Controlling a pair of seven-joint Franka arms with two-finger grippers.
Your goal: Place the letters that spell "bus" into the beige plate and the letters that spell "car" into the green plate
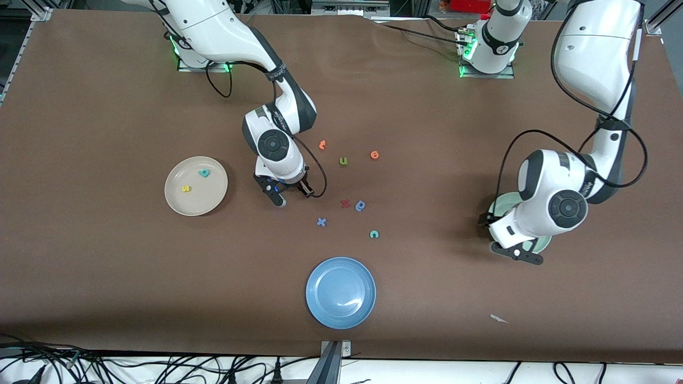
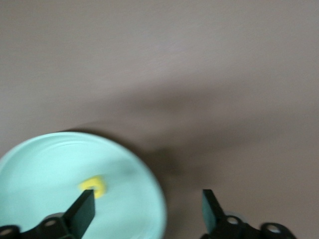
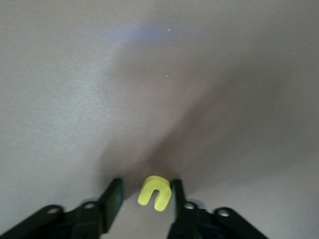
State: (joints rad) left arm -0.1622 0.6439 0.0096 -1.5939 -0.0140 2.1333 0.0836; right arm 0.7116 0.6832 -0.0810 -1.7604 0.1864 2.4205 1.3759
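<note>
**Yellow u between the right gripper's fingers; yellow a in the green plate**

Nearest the front camera lay the blue plate (image 1: 340,292). Farther from it came a teal c (image 1: 374,233), then a blue x (image 1: 321,222) and a teal-blue letter (image 1: 360,205) beside a red one (image 1: 345,203).

At the left arm's end of the table, the left gripper (image 2: 147,211) hung over the rim of the green plate (image 1: 541,245), its fingers spread wide and empty. A yellow a (image 2: 94,185) lay in that plate.

The right gripper (image 3: 144,199) sat low at the table's middle, its fingers around a yellow u (image 3: 154,193); whether they had clamped it I cannot tell.

The beige plate (image 1: 196,185), toward the right arm's end, held a yellow s (image 1: 185,189) and a teal b (image 1: 204,173).

Farthest lay an olive u (image 1: 343,161) and two orange letters (image 1: 374,154).
</note>
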